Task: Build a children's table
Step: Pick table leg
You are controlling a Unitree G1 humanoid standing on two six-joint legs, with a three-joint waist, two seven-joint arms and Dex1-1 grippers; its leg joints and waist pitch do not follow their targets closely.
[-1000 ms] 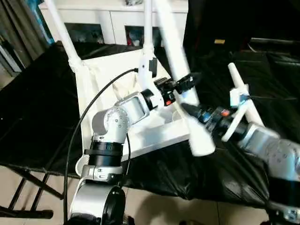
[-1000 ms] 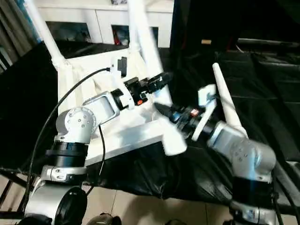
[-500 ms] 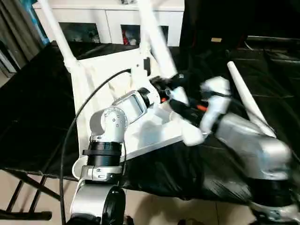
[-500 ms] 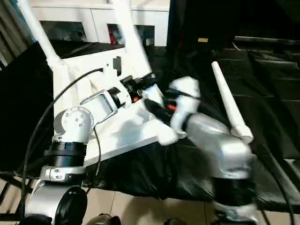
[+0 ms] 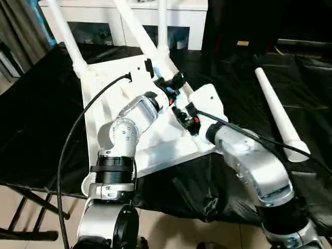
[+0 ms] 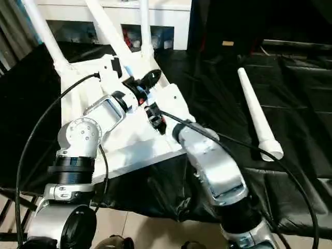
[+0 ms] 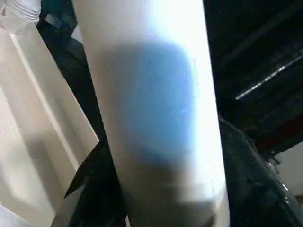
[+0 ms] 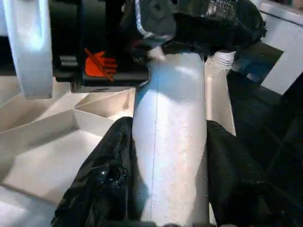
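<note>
The children's table top (image 5: 104,83) lies upside down, ribbed side up, on a black-covered bench. Two white legs stand in its sockets, one at the far left corner (image 5: 65,31) and one at the back (image 5: 162,26). A third leg (image 5: 137,31) leans up and to the left over the top's right side. My left gripper (image 5: 175,82) is shut on it, with the leg (image 7: 151,109) between its fingers. Just below, my right gripper (image 5: 182,113) is also shut on that leg (image 8: 168,123), one black finger (image 8: 106,161) on each side. Its lower end is hidden behind the grippers.
A loose white leg (image 5: 277,111) lies on the black cloth to the right, thick end toward me. A white cabinet (image 5: 181,21) stands behind the bench. A black cable (image 5: 78,140) loops over my left arm. The bench's front edge (image 5: 171,207) drops to the floor.
My right arm has swung left, carrying the leg from beside the top's right edge to over it. The left gripper has closed around the leg.
</note>
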